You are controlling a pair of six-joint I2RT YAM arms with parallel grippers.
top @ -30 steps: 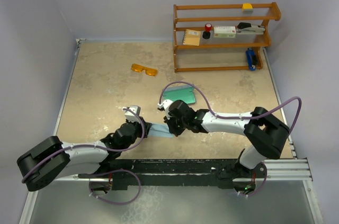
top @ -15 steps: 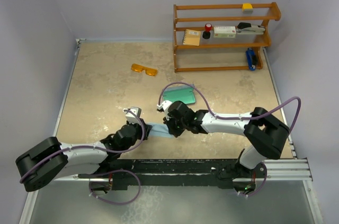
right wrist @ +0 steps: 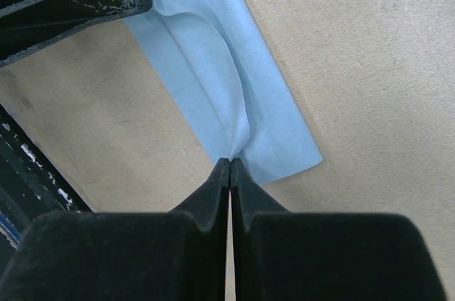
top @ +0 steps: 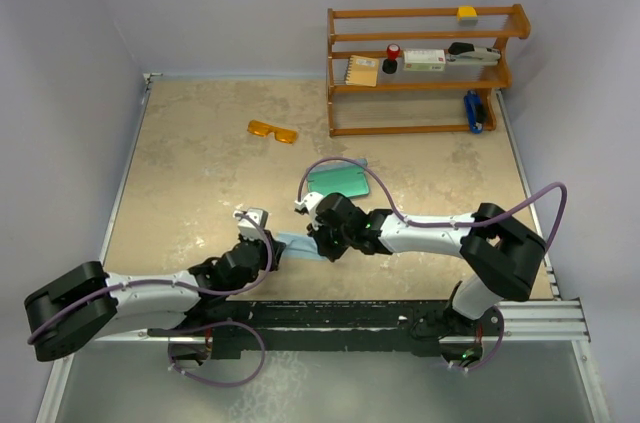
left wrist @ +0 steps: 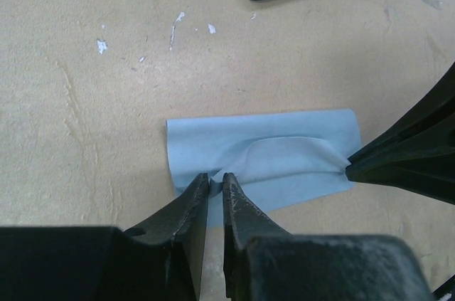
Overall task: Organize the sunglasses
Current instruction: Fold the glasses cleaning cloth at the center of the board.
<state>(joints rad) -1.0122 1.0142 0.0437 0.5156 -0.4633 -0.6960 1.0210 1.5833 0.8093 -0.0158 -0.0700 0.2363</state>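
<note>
We count one of each thing. Our left fingers [left wrist: 190, 208] stand a slit apart at the near-left edge of the one blue cloth [left wrist: 284, 144]; whether they pinch it we cannot tell. The one pair of sunglasses [top: 273, 131] lies far and left of centre, well apart from both arms, with open tabletop [top: 190, 173] to its left and near sides. Our right fingers [right wrist: 213, 194] are closed on the ridged cloth's right edge. One open case [top: 340, 181] sits just beyond, and one shelf [top: 420, 129] stands far right.
</note>
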